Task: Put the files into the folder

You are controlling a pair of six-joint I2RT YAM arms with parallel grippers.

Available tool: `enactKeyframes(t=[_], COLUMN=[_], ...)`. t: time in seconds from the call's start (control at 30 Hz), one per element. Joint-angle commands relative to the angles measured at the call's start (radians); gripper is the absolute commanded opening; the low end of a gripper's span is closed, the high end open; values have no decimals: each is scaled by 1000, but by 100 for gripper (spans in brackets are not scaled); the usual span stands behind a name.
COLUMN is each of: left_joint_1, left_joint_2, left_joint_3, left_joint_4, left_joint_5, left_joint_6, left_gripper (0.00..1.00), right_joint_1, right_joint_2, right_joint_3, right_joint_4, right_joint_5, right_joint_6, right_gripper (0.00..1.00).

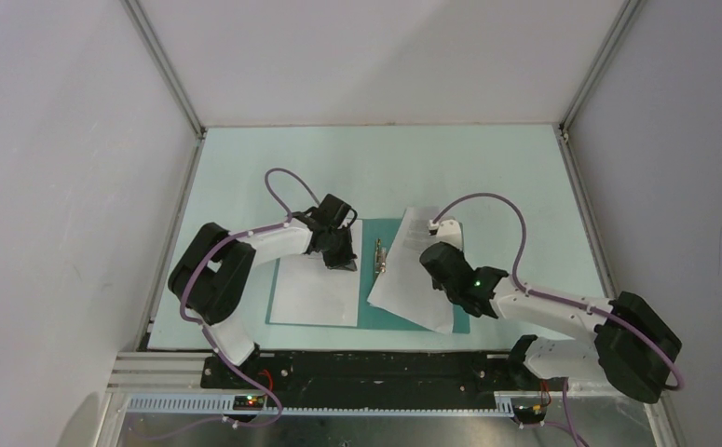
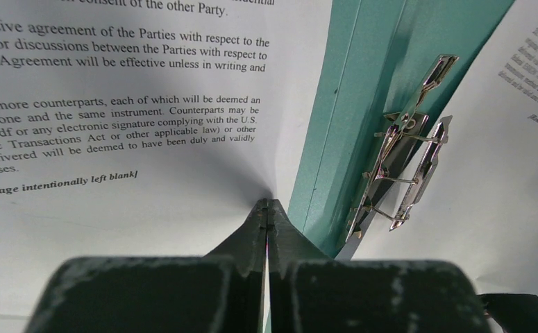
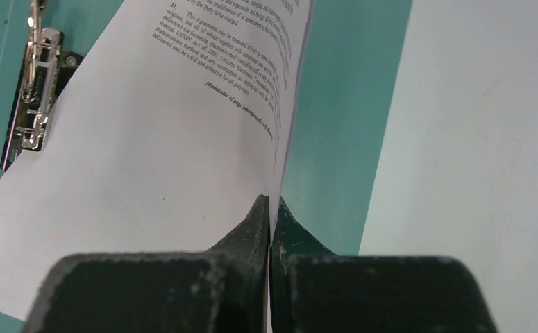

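Currently the folder (image 1: 380, 230) is seen lying open and flat on the pale green table (image 1: 385, 168), near the front edge, between the two arms. Its metal clip (image 1: 380, 256) is fixed along the middle fold, and in the left wrist view its wire levers are seen standing up from the teal card.

The left sheet (image 1: 312, 293) is laid on the left half of the folder, nearly square to it, with printed text on its far part and blank paper nearer the arms. The left gripper (image 2: 268, 205) is placed at the right edge of this sheet, just beside the clip. Its jaws are pressed fully together, and the paper is seen lying flat under them, so the sheet appears to be pressed down there.

The right sheet (image 1: 408, 289) is laid on the right half of the folder, turned at an angle, with its far corner past the folder's top edge and its left side close to the clip. The right gripper (image 3: 271, 201) is closed tight on the right edge of this sheet; the edge is seen running straight in between the two fingers.
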Motion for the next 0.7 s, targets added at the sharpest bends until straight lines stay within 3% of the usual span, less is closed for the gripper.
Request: enactKeyframes(t=[0.0, 0.5, 0.67], left_joint_1=[-1, 0, 38], left_joint_2=[51, 42, 61], left_joint_3=[-21, 1, 17], left_joint_4=[-61, -103, -118], left_joint_5=[-81, -107, -104], left_joint_6=[55, 89, 70], left_gripper=[0, 0, 0], right_joint_1=[21, 46, -8], right_joint_2=[61, 88, 109], right_joint_3=[77, 174, 180], right_joint_4=[74, -36, 0], right_joint_5=[6, -85, -161], right_joint_6=[-146, -292, -356], right_gripper=[0, 0, 0])
